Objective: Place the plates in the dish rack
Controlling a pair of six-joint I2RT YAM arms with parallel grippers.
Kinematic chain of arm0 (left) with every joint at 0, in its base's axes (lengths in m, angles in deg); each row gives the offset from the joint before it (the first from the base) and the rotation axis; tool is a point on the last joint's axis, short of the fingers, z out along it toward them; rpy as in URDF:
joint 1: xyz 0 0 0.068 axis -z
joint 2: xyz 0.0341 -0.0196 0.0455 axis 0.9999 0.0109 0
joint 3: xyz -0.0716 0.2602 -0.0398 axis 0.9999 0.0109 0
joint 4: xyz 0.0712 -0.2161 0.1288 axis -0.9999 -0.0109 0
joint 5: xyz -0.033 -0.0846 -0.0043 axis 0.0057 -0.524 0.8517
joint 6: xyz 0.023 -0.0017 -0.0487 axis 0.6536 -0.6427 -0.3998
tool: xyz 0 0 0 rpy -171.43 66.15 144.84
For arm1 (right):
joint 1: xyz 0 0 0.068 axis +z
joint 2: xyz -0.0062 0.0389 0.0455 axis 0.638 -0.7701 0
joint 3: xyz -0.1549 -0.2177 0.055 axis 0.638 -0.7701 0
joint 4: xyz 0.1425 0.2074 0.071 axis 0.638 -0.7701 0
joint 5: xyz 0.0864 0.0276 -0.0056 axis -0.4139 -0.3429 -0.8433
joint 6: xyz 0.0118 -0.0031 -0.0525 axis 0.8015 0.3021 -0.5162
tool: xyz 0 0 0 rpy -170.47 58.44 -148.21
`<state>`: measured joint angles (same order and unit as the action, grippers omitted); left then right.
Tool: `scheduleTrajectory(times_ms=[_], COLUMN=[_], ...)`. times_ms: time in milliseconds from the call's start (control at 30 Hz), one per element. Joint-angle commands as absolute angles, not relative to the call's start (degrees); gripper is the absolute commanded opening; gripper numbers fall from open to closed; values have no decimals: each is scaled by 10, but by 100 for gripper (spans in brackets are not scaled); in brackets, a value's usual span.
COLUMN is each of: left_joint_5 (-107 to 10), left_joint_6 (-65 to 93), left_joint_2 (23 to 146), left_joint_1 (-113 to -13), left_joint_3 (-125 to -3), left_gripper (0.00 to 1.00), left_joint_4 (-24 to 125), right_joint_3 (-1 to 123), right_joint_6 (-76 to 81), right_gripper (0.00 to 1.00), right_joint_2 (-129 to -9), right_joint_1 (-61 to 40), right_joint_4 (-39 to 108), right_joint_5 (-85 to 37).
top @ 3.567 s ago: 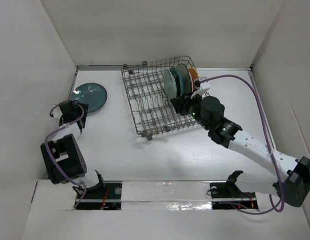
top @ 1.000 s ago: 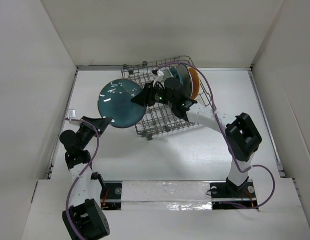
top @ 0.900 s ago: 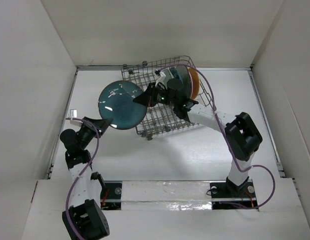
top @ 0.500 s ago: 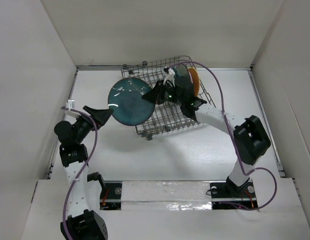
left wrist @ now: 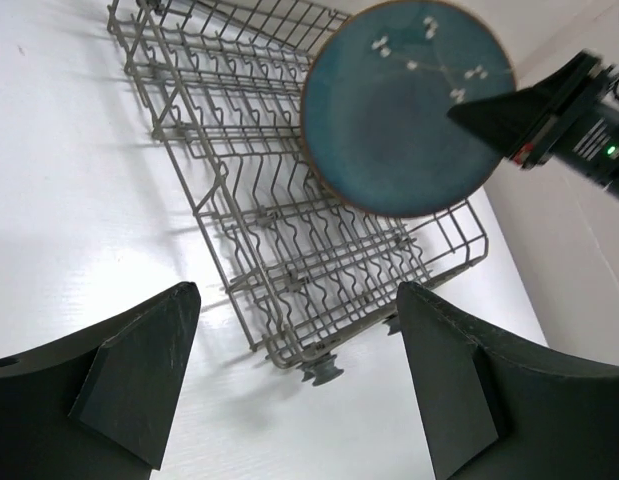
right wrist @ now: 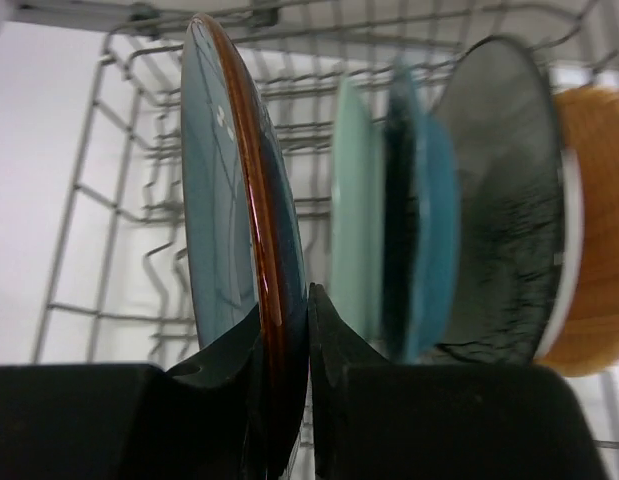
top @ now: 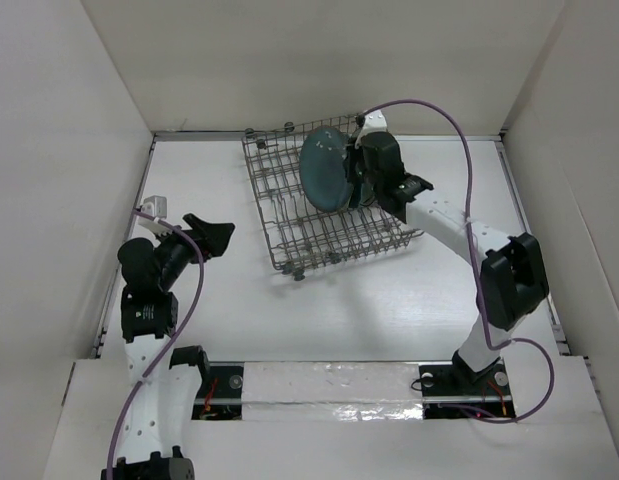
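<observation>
My right gripper point(top: 351, 178) is shut on the rim of the dark teal speckled plate point(top: 323, 170). It holds the plate upright, edge-on in the right wrist view point(right wrist: 239, 190), above the back of the grey wire dish rack point(top: 319, 228). Right of it in the rack stand the pale mint plate point(right wrist: 353, 200), the scalloped-rim teal plate point(right wrist: 427, 220), the cream plate with dark branches point(right wrist: 499, 190) and the orange-brown plate point(right wrist: 595, 230). My left gripper point(top: 215, 232) is open and empty, left of the rack. The left wrist view shows the held plate point(left wrist: 399, 110) over the rack point(left wrist: 259, 200).
White walls enclose the white table point(top: 389, 310) on three sides. The rack sits askew at the back centre, with empty tine rows point(left wrist: 209, 100) on its left half. The right arm's cable point(top: 459, 130) loops above the rack's right side.
The right gripper has carried the teal plate rightward and back over the rack and turned it upright. The left gripper, earlier at the plate's edge, now stands apart from it.
</observation>
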<state>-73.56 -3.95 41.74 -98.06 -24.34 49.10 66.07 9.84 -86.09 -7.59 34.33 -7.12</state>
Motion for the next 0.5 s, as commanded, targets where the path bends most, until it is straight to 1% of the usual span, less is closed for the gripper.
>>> scheduleTrajectory(times_ms=[0, 233, 467], left_joint_5=[-703, -708, -702], left_joint_6=[4, 11, 16], left_joint_2=[403, 402, 403], left_joint_1=[-971, -961, -955], left_joint_3=[-273, -277, -278], left_gripper=[77, 75, 72], left_joint_4=[463, 454, 448], right_joint_3=[753, 808, 842], right_joint_6=[26, -87, -131], right_gripper=[0, 0, 0], right_joint_2=[-852, -919, -979], right_joint_1=[-63, -31, -3], right_joint_4=[426, 430, 432], right_joint_5=[45, 155, 194])
